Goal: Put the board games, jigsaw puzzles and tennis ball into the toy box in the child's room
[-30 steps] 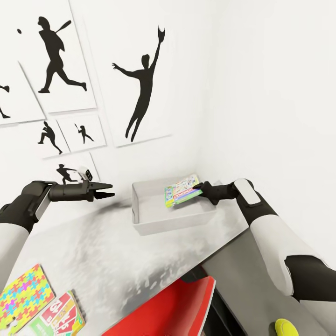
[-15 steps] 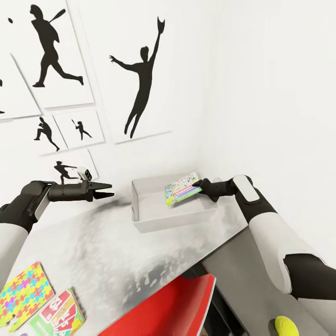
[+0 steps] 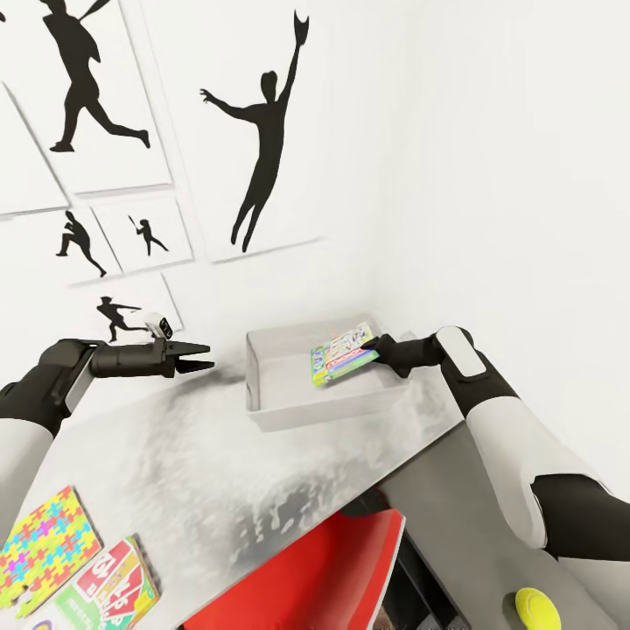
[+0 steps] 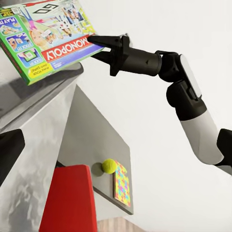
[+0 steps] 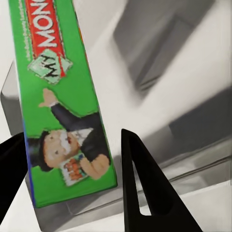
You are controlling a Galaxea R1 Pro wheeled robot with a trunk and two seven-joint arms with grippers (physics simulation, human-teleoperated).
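The whole picture has slid a little since a second ago, so the head camera has tipped; the wall posters (image 3: 262, 131) sit higher and further left, but the things themselves have hardly moved. The grey bench (image 3: 201, 472) carries the toy box (image 3: 289, 407) in the corner. The right end effector (image 3: 378, 348) still pinches one edge of the board game (image 3: 341, 354) and holds it tilted over the open box, maybe a touch deeper, not yet let go. I think dropping it in comes next. The left end effector (image 3: 197, 357) waits beside the box, fingers spread. A jigsaw puzzle (image 3: 44, 547), another game (image 3: 114, 586) and the tennis ball (image 3: 535, 608) still wait.
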